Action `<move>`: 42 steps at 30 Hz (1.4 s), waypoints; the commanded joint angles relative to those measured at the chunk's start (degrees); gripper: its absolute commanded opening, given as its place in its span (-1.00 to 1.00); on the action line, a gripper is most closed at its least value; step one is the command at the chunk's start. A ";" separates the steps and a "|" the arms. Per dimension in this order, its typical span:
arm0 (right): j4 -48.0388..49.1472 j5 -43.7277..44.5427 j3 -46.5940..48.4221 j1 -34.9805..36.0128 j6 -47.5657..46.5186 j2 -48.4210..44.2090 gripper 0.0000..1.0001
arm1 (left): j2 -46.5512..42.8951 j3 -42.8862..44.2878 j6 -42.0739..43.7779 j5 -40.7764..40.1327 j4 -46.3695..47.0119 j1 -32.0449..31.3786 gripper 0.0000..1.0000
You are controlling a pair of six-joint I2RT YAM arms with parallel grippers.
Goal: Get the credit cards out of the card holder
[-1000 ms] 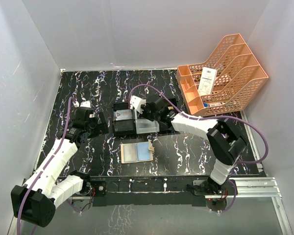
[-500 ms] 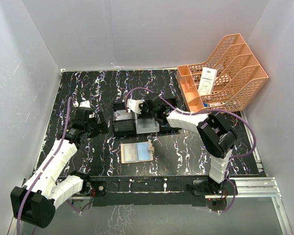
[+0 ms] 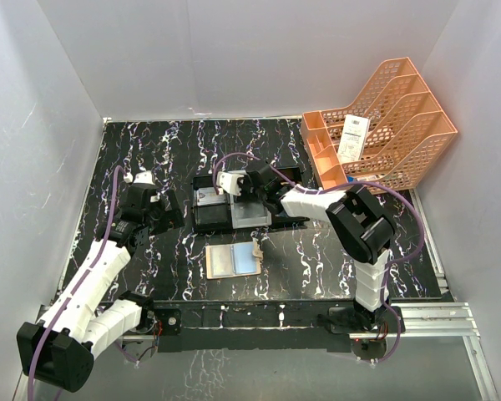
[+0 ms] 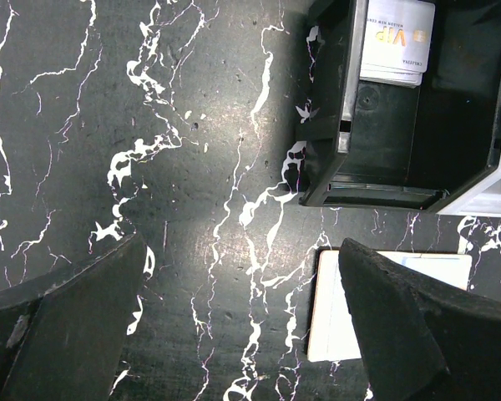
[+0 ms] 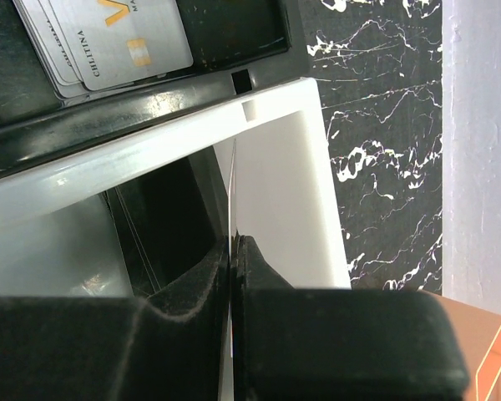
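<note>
The tan card holder (image 3: 232,261) lies open and flat on the table, its pale corner (image 4: 338,309) showing beside my left gripper's right finger. Silvery credit cards (image 5: 108,38) lie stacked in the black compartment of the tray (image 3: 202,224); the same cards (image 4: 397,38) show in the left wrist view. My right gripper (image 5: 232,244) hangs over the tray's white compartment, shut on a thin credit card (image 5: 232,192) seen edge-on. In the top view that right gripper (image 3: 240,197) is above the tray. My left gripper (image 4: 242,334) stands open over bare table, left of the tray.
An orange file rack (image 3: 376,125) holding a white receipt (image 3: 352,138) stands at the back right. White walls close in the table on three sides. The tray's white compartment wall (image 5: 275,184) lies just right of my right fingers.
My right arm has swung its gripper leftward over the tray, its elbow folding in toward the middle. The left arm and the card holder have not moved.
</note>
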 commanded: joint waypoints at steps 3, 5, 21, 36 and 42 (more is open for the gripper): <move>2.34 -0.91 2.75 -0.30 -1.54 0.68 -0.89 | -0.72 -0.77 0.88 0.10 0.77 0.19 0.97; 1.49 -1.40 2.42 -0.30 -2.32 0.76 -0.86 | -0.71 -0.86 1.04 0.27 0.95 0.24 0.97; -1.21 -0.99 5.23 -0.30 -2.77 4.63 -0.80 | -0.82 -0.93 1.14 0.36 1.01 0.24 0.97; -6.71 -5.41 4.00 -0.30 0.02 -2.59 -0.43 | -0.19 -0.89 1.23 1.02 1.19 0.21 0.97; -6.35 -5.52 1.69 -0.37 5.74 -8.38 -0.41 | -0.19 -0.92 1.39 1.50 1.32 0.25 0.97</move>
